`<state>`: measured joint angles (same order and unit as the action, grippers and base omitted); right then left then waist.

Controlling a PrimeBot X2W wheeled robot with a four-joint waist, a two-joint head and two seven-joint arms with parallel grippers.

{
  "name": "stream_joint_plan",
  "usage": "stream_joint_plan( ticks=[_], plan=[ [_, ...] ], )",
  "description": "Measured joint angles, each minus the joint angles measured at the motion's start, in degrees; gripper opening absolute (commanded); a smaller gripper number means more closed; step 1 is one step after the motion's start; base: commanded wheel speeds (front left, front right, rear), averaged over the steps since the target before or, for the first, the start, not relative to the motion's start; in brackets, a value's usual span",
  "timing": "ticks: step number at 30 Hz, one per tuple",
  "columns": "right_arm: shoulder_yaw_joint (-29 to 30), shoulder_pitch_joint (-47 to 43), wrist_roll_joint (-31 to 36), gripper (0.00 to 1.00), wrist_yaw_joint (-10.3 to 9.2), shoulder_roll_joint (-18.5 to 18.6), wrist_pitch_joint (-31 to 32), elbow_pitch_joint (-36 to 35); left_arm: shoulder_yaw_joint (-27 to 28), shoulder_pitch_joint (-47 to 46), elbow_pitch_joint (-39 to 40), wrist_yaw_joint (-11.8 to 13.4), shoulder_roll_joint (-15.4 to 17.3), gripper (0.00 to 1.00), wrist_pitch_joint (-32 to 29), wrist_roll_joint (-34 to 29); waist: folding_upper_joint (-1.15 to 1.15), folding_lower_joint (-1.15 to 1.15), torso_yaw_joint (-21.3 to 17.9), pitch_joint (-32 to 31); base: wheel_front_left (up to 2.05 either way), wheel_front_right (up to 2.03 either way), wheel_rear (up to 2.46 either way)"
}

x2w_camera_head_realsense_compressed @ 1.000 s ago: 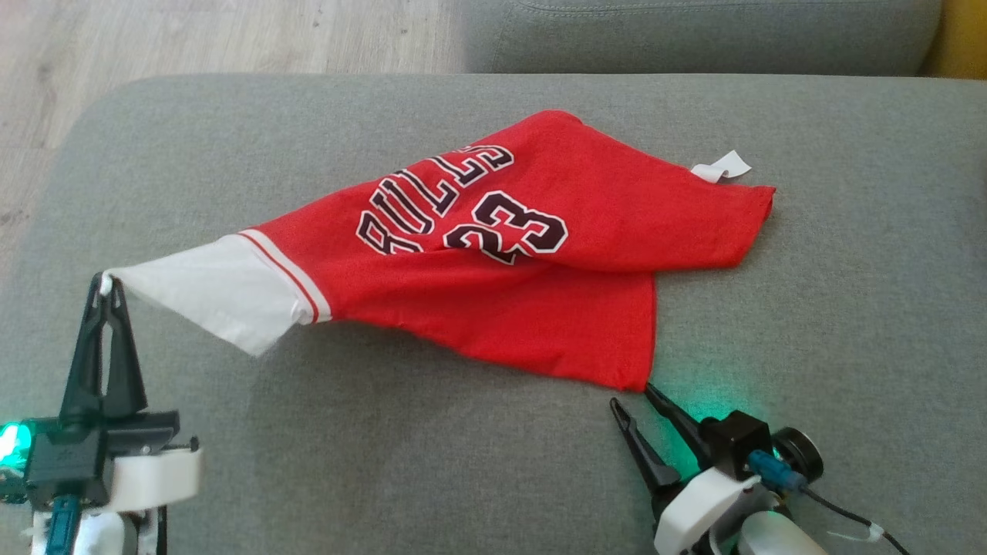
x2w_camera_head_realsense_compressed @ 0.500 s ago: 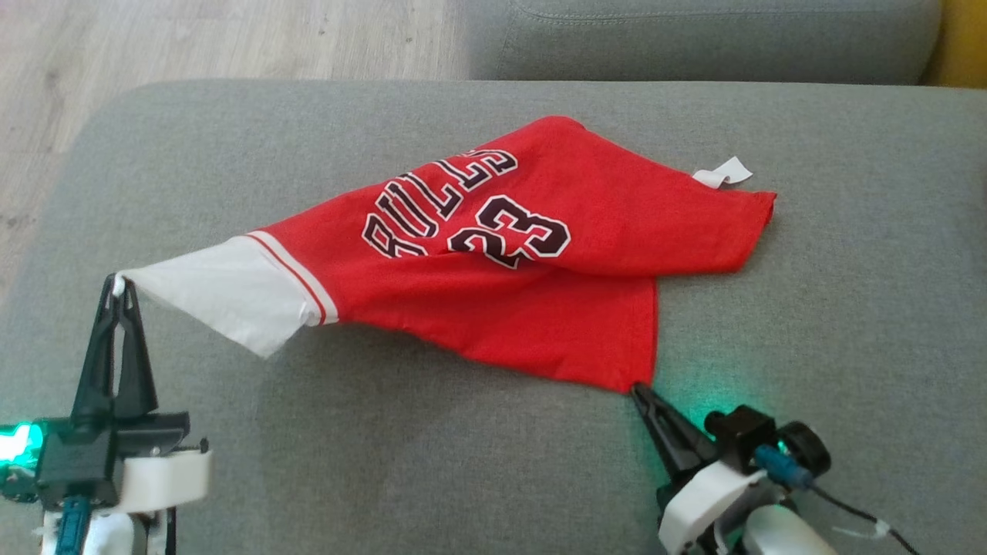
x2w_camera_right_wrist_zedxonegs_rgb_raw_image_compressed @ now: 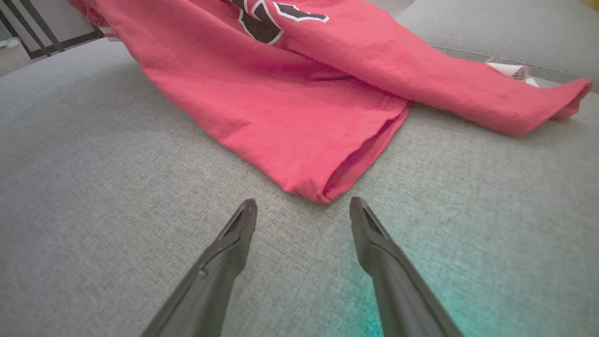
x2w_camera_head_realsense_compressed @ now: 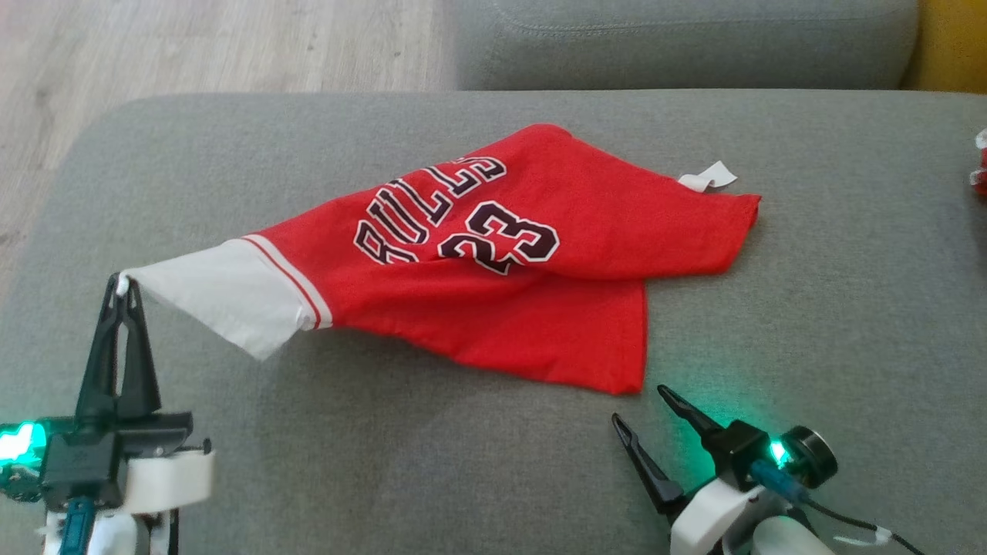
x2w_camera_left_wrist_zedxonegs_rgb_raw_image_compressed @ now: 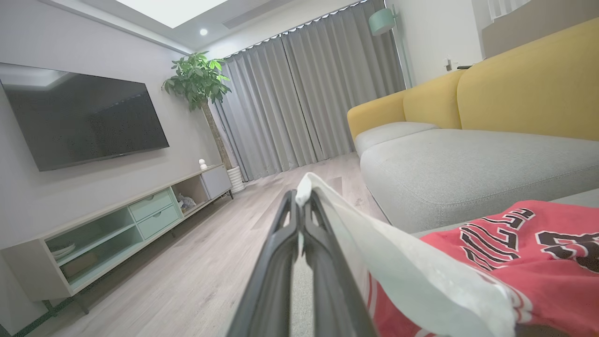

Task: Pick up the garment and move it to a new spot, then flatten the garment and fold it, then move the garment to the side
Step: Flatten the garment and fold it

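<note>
The garment [x2w_camera_head_realsense_compressed: 501, 262] is a red jersey with white sleeves and dark "BULLS 23" lettering, lying partly folded over itself on a grey sofa cushion [x2w_camera_head_realsense_compressed: 463, 462]. My left gripper [x2w_camera_head_realsense_compressed: 122, 281] at the lower left is shut on the tip of its white sleeve [x2w_camera_head_realsense_compressed: 224, 293], pulling it taut. In the left wrist view the shut left gripper [x2w_camera_left_wrist_zedxonegs_rgb_raw_image_compressed: 302, 196] pinches the white cloth [x2w_camera_left_wrist_zedxonegs_rgb_raw_image_compressed: 374, 252]. My right gripper [x2w_camera_head_realsense_compressed: 638, 405] stands open just short of the jersey's near red corner [x2w_camera_head_realsense_compressed: 628, 381]. In the right wrist view the open right gripper [x2w_camera_right_wrist_zedxonegs_rgb_raw_image_compressed: 303, 208] sits just below that corner [x2w_camera_right_wrist_zedxonegs_rgb_raw_image_compressed: 318, 192], apart from it.
A second grey cushion [x2w_camera_head_realsense_compressed: 694, 38] lies beyond, with wooden floor [x2w_camera_head_realsense_compressed: 193, 46] at the far left. A small red and white object [x2w_camera_head_realsense_compressed: 979, 166] shows at the right edge. A white label [x2w_camera_head_realsense_compressed: 705, 177] sticks out from the jersey's far side. A yellow sofa back [x2w_camera_left_wrist_zedxonegs_rgb_raw_image_compressed: 514, 93] stands behind.
My right gripper closed at the jersey's near corner half a second ago, then opened and drew back slightly with no cloth in it. The camera shifted a little. The left gripper kept its hold.
</note>
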<state>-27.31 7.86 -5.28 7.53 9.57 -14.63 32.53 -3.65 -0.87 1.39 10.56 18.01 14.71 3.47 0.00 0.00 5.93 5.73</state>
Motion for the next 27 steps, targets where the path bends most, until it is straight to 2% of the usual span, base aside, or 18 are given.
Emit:
stream_joint_plan(
  ticks=[16,18,19,20,21,22,27],
  plan=[
    [-1.37,4.0,1.52,0.98,0.01,0.23,0.0,3.79,-1.26,-1.59,0.27,-0.04,-0.91,0.0,0.0,0.0,0.0,0.0,2.51,2.19,0.0,0.0,0.0],
    [-1.38,4.46,1.24,0.85,0.0,0.23,0.0,3.98,-1.26,-1.59,0.27,-0.04,-0.94,0.0,0.0,0.0,0.0,0.0,2.53,2.41,0.0,0.0,0.0],
    [-1.36,4.64,1.24,0.73,0.01,0.23,0.0,3.98,-1.26,-1.6,0.27,-0.03,-0.99,0.0,0.0,0.0,0.0,0.01,2.54,2.51,0.0,0.0,0.0],
    [-1.36,4.74,1.25,0.47,0.0,0.22,0.0,3.98,-1.26,-1.6,0.27,-0.03,-1.01,0.0,0.0,0.0,0.0,0.0,2.54,2.6,0.0,0.0,0.0],
    [-1.37,4.74,1.25,0.14,0.01,0.22,0.0,3.98,-1.26,-1.6,0.27,-0.03,-1.01,0.0,0.0,0.0,0.0,0.0,2.52,2.66,0.0,0.0,0.0],
    [-1.38,4.74,1.24,0.0,0.0,0.22,0.0,4.0,-1.26,-1.6,0.27,-0.03,-1.01,0.0,0.0,0.0,0.0,0.0,2.49,2.7,0.0,0.0,0.0],
    [-0.87,4.72,1.25,0.0,0.0,0.23,0.0,2.69,-1.23,-1.65,0.27,-0.04,-1.01,0.0,0.0,0.0,0.0,0.0,2.09,2.65,0.0,0.0,0.0]
  ],
)
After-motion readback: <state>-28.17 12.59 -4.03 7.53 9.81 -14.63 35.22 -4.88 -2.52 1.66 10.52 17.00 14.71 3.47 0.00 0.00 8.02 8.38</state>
